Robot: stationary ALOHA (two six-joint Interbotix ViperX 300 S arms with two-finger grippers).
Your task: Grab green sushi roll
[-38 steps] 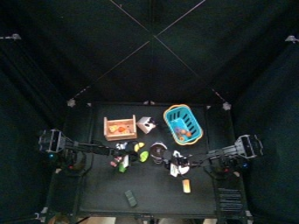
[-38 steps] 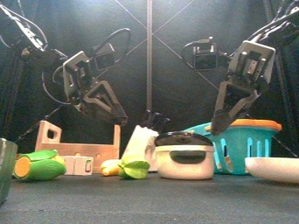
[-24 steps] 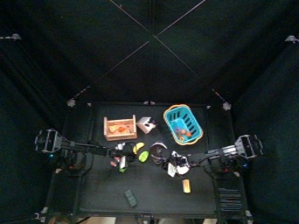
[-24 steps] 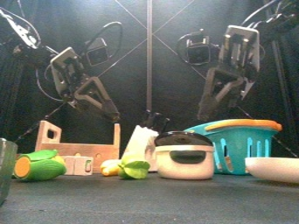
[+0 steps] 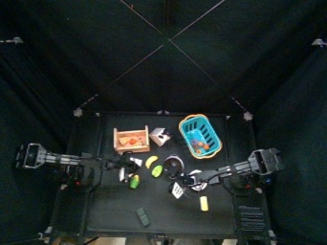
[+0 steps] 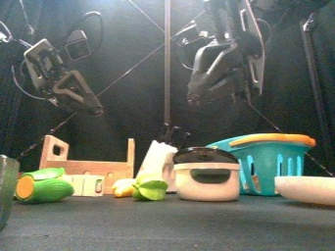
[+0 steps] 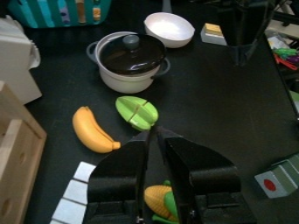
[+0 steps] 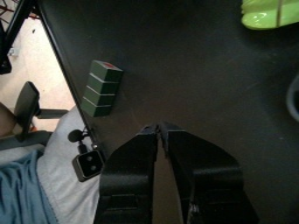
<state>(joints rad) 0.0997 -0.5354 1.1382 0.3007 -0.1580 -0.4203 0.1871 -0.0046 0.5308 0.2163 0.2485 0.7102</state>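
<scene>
Both claws look closed on nothing: we see the left gripper (image 7: pixel 156 144) with its jaws pressed to a thin slit, and the right gripper (image 8: pixel 158 131) the same. Each hangs above the small black table (image 5: pixel 109 206), which is matte and dark inside a pen of black curtains (image 5: pixel 52 77). Past the table's edge, the right wrist view gives us a pale floor and a patch of blue cloth.

We find the green sushi roll (image 8: pixel 101 87) lying alone near the table's front edge, well apart from the other toys. It is a stubby dull green block scored into segments. Nothing lies between it and the right gripper above.

Further back stand a wooden crate (image 6: pixel 85 162) and a slotted blue basket (image 6: pixel 268 162) with an orange rim. In front of them are a white pot (image 7: pixel 128 61) with a knobbed glossy black lid, a white bowl (image 7: pixel 170 28), a banana (image 7: pixel 91 129) and a bright yellow-green rounded toy (image 7: pixel 136 112).
</scene>
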